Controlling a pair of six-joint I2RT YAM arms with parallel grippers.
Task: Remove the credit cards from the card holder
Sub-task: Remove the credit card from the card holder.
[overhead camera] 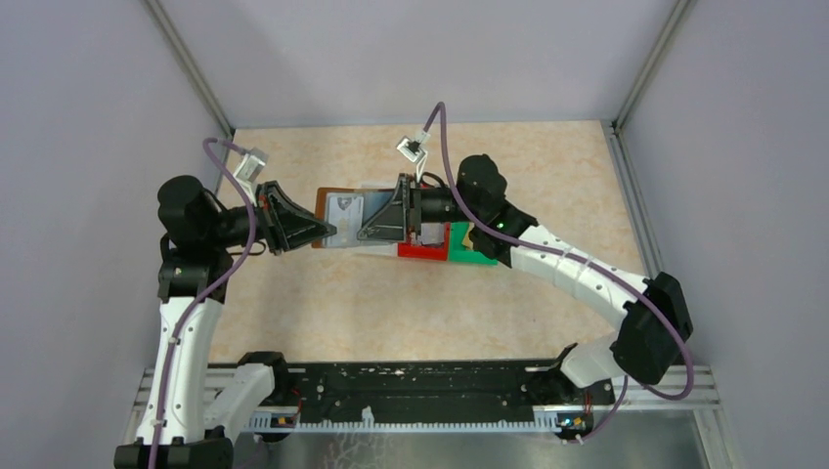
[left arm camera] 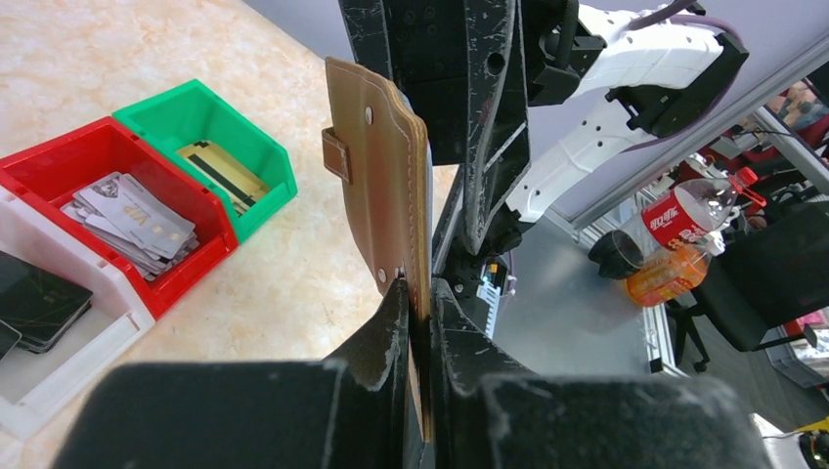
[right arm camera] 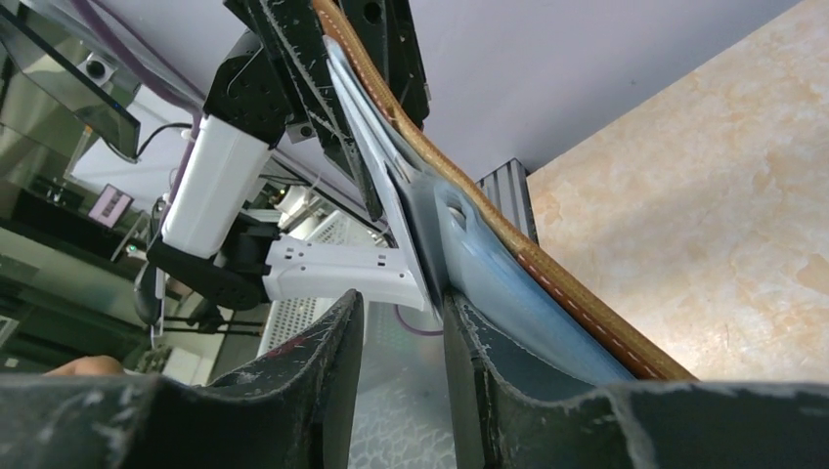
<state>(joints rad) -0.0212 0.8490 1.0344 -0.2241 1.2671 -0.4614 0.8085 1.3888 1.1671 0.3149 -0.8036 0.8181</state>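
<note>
Several cards are already out of the holder [left arm camera: 386, 176]: silver ones [left arm camera: 132, 220] lie in the red bin [left arm camera: 196, 259], a gold one [left arm camera: 223, 173] in the green bin [left arm camera: 176, 107], and black ones [left arm camera: 34, 298] in the white bin [left arm camera: 68, 376], all off to the side of the left fingers. At least one pale card [right arm camera: 386, 210] is left in the sleeves [right arm camera: 508, 293], so the task is judged to be well advanced but not finished. How many more are hidden in the holder cannot be told.

The holder is kept roughly flat, clear of the table, by the left gripper [left arm camera: 418, 293], whose fingers are pinched tight on one corner, with the leather stretching out sideways from between the tips.

The right gripper [right arm camera: 403, 301] is set facing the left one from the other side. Its fingers stand apart with a plain gap, and the free edge of the pale card is seen just inside that gap, close to one tip, while the bluish sleeve is pressed against that tip's outer face. The card is not yet clamped.

Both forearms are brought in level from opposite sides, the wrists turned so the two pairs of fingers meet over the middle of the table.
</note>
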